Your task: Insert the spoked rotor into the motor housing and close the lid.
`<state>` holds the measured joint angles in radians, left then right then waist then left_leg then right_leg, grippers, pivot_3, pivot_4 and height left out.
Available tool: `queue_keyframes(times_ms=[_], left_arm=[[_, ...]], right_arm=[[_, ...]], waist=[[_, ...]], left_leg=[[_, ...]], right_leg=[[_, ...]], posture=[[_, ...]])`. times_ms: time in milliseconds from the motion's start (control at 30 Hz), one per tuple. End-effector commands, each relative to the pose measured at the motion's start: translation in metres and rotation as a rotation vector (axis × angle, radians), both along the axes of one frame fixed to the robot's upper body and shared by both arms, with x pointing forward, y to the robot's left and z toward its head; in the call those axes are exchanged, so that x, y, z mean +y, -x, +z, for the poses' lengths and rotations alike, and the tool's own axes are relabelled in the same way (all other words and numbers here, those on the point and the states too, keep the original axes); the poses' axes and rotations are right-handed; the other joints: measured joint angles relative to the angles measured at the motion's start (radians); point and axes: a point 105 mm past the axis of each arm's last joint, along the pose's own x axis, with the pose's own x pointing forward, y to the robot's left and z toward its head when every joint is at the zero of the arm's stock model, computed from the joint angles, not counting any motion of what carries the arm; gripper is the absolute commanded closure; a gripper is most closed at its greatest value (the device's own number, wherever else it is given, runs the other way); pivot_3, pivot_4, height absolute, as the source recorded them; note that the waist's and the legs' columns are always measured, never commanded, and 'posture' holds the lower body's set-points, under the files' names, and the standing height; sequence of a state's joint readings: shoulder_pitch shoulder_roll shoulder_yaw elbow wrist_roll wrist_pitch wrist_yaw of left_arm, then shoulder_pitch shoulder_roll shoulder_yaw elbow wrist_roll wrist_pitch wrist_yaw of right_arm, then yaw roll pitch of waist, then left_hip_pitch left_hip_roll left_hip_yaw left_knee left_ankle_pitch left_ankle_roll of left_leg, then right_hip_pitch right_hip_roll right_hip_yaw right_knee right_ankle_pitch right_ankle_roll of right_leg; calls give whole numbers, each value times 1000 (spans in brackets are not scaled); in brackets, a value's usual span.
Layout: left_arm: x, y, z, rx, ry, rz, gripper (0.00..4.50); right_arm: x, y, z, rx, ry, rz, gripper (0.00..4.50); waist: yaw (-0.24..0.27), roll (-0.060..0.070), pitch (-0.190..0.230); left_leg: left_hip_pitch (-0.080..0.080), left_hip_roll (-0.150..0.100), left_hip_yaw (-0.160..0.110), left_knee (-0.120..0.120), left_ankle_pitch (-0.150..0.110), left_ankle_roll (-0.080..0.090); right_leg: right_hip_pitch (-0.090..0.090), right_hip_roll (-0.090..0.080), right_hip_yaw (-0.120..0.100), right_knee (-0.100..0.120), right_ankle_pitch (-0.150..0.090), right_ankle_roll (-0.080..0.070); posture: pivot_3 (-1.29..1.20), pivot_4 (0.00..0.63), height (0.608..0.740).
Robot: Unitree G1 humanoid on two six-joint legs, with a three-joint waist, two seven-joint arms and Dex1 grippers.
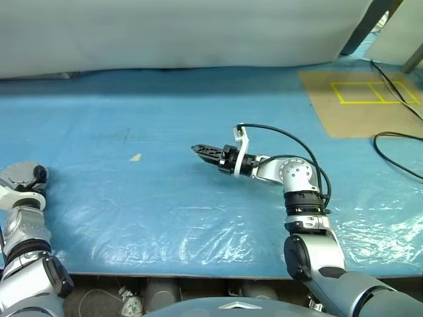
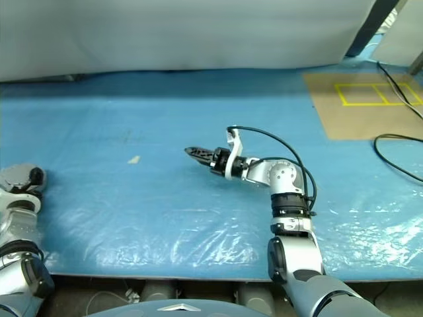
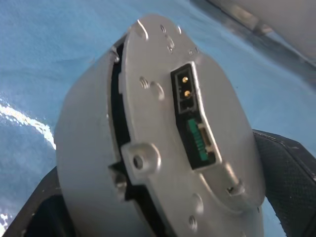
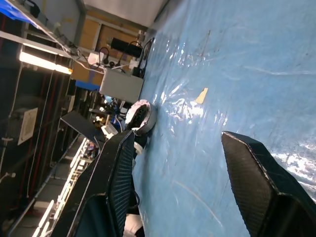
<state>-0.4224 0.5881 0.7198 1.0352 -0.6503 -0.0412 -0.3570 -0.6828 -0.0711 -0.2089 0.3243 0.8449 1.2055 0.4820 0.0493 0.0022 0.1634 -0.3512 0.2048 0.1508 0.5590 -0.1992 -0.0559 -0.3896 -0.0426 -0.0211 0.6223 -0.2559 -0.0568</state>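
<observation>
The motor housing (image 3: 84, 148) is a round silver puck at the table's far left (image 1: 18, 173), tilted on its edge right at my left gripper (image 1: 30, 188). The lid (image 3: 197, 148), smooth grey with small screws and a black and green connector, sits on the housing with a thin dark gap along one side. In the right wrist view the housing (image 4: 140, 117) is small and far off. My right gripper (image 1: 198, 150) hovers over the middle of the blue sheet, open and empty, pointing left. The spoked rotor is hidden.
A small tan scrap (image 1: 135, 157) lies on the blue plastic sheet (image 1: 198, 218). A brown board with yellow tape (image 1: 370, 99) and a black cable (image 1: 396, 142) occupy the far right. A white drape (image 1: 185, 33) closes the back.
</observation>
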Motion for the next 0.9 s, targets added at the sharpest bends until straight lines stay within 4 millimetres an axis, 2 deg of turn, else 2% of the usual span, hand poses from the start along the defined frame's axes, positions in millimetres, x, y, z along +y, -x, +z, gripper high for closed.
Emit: queue_keyframes(times_ms=[33,167,267,400,467,700,800,900], left_arm=[[-38,-9,-29,-14,190,-141,18],[-68,-22,-28,-107,392,-242,18],[-89,-22,-31,-129,540,-327,18],[-98,-14,-25,-196,673,-395,18],[-103,-5,-27,-179,695,-439,18],[-113,38,-56,-49,750,-468,18],[-115,54,-57,-39,757,-486,18],[-109,72,-60,-21,751,-477,18]], right_arm=[[4,2,3,-26,-4,16,1598],[5,3,-2,-24,22,18,1598],[5,3,-3,-36,42,25,1598],[4,4,-5,-43,58,30,1598],[4,4,-6,-41,61,30,1598],[8,4,-8,-45,67,40,1598],[10,5,-10,-46,73,46,1598],[10,5,-9,-47,69,50,1598]], waist=[[22,3,0],[56,8,0],[64,11,1],[67,12,0],[66,12,0],[49,13,-2],[44,18,-5],[41,20,-7]], left_leg=[[0,-1,1,0,0,0],[-1,-3,5,0,0,0],[-1,-7,7,0,0,0],[-1,-14,11,0,1,1],[-2,-16,11,0,1,2],[-2,-18,8,-9,1,2],[-1,-19,5,-15,1,2],[-2,-18,5,-18,1,2]], right_leg=[[0,-1,0,0,0,0],[1,-5,-2,0,-2,-4],[3,-12,-3,1,-5,-1],[4,-20,-1,0,-8,4],[4,-24,-1,0,-8,5],[3,-24,-1,-6,-6,13],[4,-24,-2,-10,-6,14],[4,-20,-2,-14,-6,14]], posture=[[0,150,740],[0,150,740],[0,150,740],[0,150,740],[0,150,740],[0,150,740],[0,150,740],[0,150,740]])
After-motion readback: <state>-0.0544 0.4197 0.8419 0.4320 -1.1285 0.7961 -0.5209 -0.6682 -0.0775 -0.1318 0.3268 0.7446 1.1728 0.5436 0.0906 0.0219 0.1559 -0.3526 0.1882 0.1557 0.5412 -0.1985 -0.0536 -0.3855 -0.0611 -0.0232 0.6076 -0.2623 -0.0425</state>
